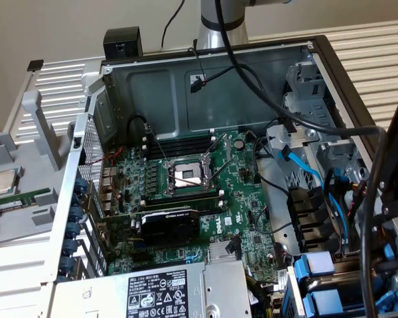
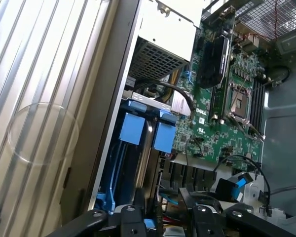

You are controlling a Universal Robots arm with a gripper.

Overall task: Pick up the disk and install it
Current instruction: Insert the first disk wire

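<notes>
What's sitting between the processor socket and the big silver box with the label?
A black graphics card lies between the socket and the labelled box, as the exterior view shows.

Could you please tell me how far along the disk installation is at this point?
Done, it seems: two blue-framed drives, one beside the other, sit in the drive bay. In hand: the gripper is right at that bay; whether it grips anything I cannot tell. Left: full seating is not visible, so the installation is unconfirmed.
</notes>
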